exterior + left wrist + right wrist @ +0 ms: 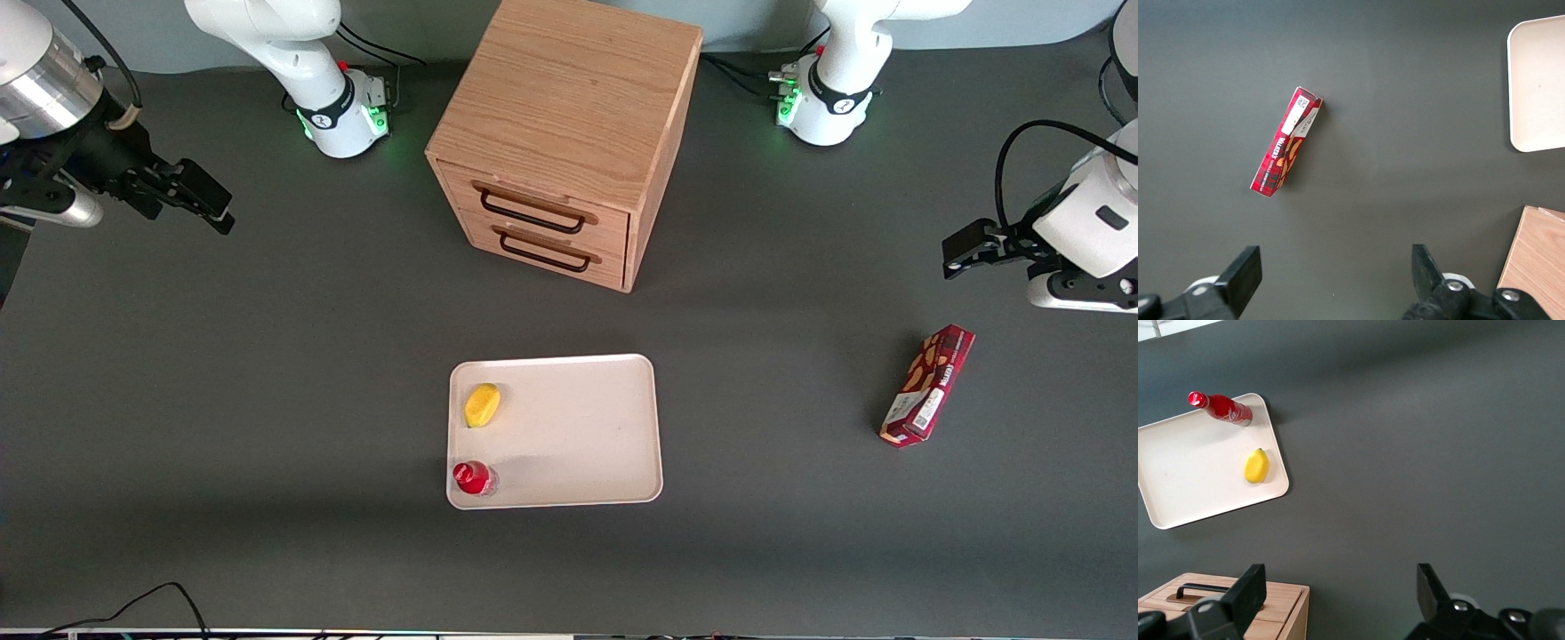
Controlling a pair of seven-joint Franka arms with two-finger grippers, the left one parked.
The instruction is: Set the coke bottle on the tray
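Observation:
The coke bottle [472, 477], small and red with a red cap, stands upright on the cream-white tray [578, 436], in the tray's corner nearest the front camera on the working arm's side. It also shows in the right wrist view [1221, 407], standing on the tray [1191, 473]. My gripper [206, 203] is open and empty, raised high above the table toward the working arm's end, well away from the tray. Its fingers [1248, 593] stand wide apart in the right wrist view.
A yellow lemon [483, 405] lies on the tray beside the bottle. A wooden two-drawer cabinet [569, 133] stands farther from the front camera than the tray. A dark red snack box [927, 384] lies toward the parked arm's end.

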